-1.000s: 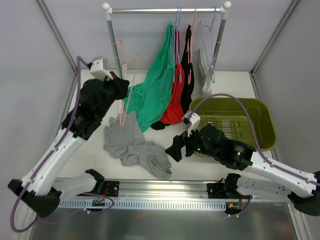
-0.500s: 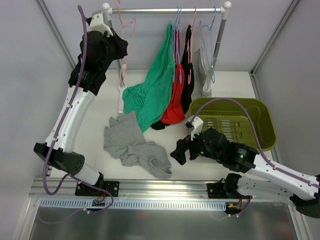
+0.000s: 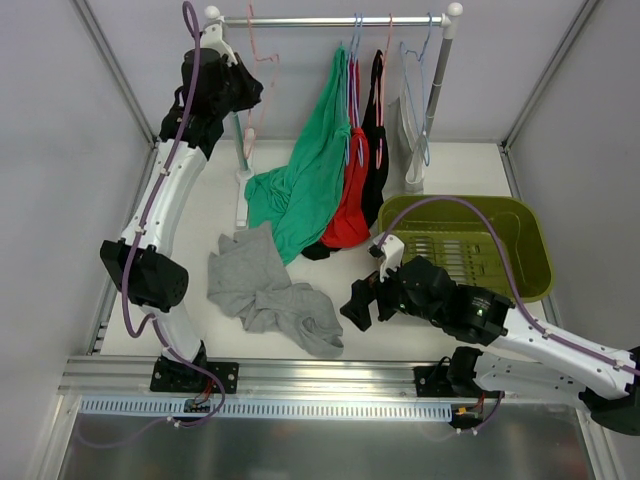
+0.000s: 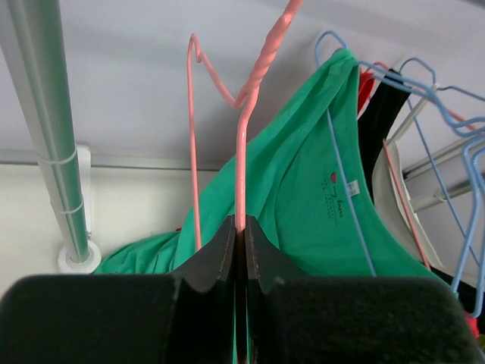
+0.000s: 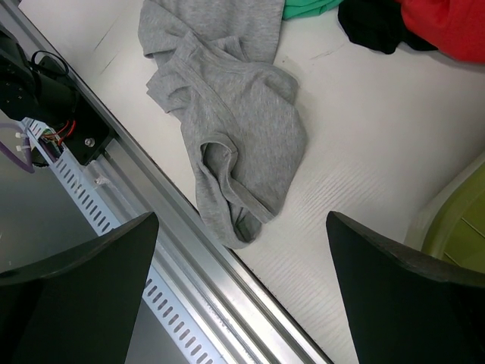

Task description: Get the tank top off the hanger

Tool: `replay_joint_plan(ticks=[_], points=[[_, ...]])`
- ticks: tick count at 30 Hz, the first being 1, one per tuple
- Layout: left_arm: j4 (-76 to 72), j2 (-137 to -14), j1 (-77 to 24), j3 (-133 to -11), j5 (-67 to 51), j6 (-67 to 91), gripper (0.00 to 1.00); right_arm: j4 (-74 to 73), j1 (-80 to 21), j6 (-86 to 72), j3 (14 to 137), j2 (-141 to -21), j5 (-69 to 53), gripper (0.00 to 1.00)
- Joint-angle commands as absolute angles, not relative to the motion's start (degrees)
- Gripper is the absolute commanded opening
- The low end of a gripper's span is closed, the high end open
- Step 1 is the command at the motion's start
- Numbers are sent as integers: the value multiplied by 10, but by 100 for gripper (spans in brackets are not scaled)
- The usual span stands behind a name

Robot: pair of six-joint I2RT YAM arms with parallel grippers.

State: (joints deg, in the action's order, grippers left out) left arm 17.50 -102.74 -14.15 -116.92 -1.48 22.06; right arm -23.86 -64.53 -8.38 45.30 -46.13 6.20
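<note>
Showing, from overhead, an olive basket at the right end of the white table, with only its own slotted floor visible inside. Clamping the wire of a bare pink hanger in the left gripper, raised beside the left end of the clothes rail; impossible to tell whether the hook is on the rail. Holding the right gripper low over the table, between the basket and the grey tank top. Leaving that tank top crumpled on the table, off the hanger, just in front of a green top, a red garment and a black one draping from the rail.

Revealing, through the left wrist camera alone, two dark fingers pressing together on the pink wire below its twisted neck, with the green top's small chest print and neck label behind. Catching, through the right wrist camera alone, the tank top's folded hem lying near the aluminium frame at the table's near edge, plus a sliver of the basket's rim at the right. Also framing the right fingers standing wide apart, touching nothing.
</note>
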Motion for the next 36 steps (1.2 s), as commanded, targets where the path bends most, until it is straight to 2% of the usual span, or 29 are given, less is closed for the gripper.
replay_joint_plan(ticks=[1, 7, 10, 11, 12, 13, 14, 19, 23, 26, 31, 36], points=[[157, -1020, -137, -1151, -6, 223, 0, -221, -647, -89, 454, -460, 62, 99], [158, -996, -135, -1119, -7, 220, 0, -207, -647, -86, 453, -482, 56, 99], [157, -973, -136, -1105, -5, 215, 33, -189, -647, -79, 454, -503, 49, 100], [157, -958, -136, -1101, -5, 214, 41, -184, -647, -76, 458, -511, 47, 99], [157, -949, -136, -1091, -4, 214, 59, -176, -647, -69, 461, -519, 40, 100], [158, -938, -136, -1082, -4, 213, 93, -173, -647, -66, 466, -539, 37, 100], [158, -911, -136, -1073, -4, 212, 99, -169, -647, -62, 472, -553, 34, 99], [160, -760, -135, -913, 71, 231, 99, -163, -649, -33, 540, -658, 11, 99], [164, -537, -136, -700, 166, 272, 99, -152, -658, -20, 605, -793, -13, 99], [184, -391, -136, -593, 200, 294, 99, -153, -671, -15, 665, -866, -7, 100], [282, -246, -135, -550, 191, 305, 99, -172, -696, -18, 767, -1018, 18, 100], [383, -200, -136, -562, 129, 291, 99, -227, -709, -11, 852, -1136, 63, 100]])
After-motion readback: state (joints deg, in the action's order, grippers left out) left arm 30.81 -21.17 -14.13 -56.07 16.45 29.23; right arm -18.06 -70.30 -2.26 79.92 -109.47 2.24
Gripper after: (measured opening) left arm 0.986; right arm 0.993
